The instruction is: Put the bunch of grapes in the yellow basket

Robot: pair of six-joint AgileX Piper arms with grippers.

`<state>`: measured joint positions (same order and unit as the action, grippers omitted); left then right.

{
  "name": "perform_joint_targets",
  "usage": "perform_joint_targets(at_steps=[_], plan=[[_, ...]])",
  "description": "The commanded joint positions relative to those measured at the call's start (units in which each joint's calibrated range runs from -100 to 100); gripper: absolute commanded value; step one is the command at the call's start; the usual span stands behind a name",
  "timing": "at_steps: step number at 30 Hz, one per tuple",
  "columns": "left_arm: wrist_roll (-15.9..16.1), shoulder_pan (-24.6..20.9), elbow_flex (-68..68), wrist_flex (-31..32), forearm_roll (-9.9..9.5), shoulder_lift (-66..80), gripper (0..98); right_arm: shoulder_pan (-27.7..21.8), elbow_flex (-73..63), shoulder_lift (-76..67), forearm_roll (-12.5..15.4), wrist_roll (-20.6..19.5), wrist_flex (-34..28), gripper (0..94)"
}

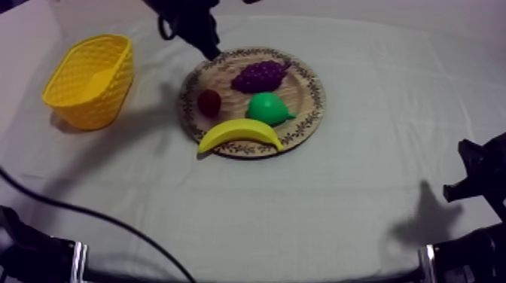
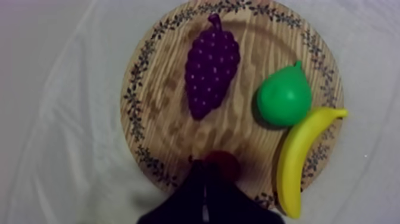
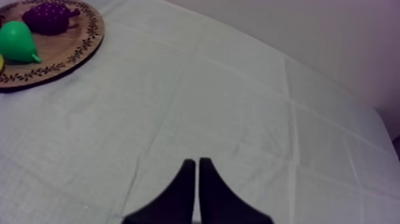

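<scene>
Grapes (image 1: 260, 75) lie on the board (image 1: 310, 101), untouched, next to a pear (image 1: 269, 109) and a small red fruit (image 1: 209, 101), with a banana (image 1: 239, 134) at the near rim. The left gripper (image 2: 204, 182) hangs over the rim by the red fruit, fingers pressed together, empty; its arm enters from upper left. The right gripper (image 3: 195, 173), likewise closed and empty, sits low over bare cloth (image 1: 301, 211). The basket (image 1: 56, 84) stands apart, left of the board.

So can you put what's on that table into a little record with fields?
bunch of grapes: on the wooden board, untouched
yellow basket: on the cloth, apart from the board
also on board: banana, pear, small red fruit
left tool: shut, above the board by the small red fruit
right tool: shut, over the cloth, away from the board
</scene>
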<state>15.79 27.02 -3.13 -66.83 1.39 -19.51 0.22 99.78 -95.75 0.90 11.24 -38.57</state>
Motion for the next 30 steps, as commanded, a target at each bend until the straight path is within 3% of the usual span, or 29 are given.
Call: perform_joint_targets(at_steps=[1, 16, 30], plan=[[0.3, 0.4, -10.3, -3.2, -0.07, -6.1, 0.0, 0.0, 0.0, 0.0, 0.0, 0.0, 0.0, 0.3], [1.7, 2.6, -26.2, -6.8, -0.72, -18.6, 1.0, 0.0, 0.0, 0.0, 0.0, 0.0, 0.0, 0.3], [2.0, 4.2, -25.9, -8.9, -1.69, -17.7, 49.8, 0.0, 0.0, 0.0, 0.0, 0.0, 0.0, 0.3]])
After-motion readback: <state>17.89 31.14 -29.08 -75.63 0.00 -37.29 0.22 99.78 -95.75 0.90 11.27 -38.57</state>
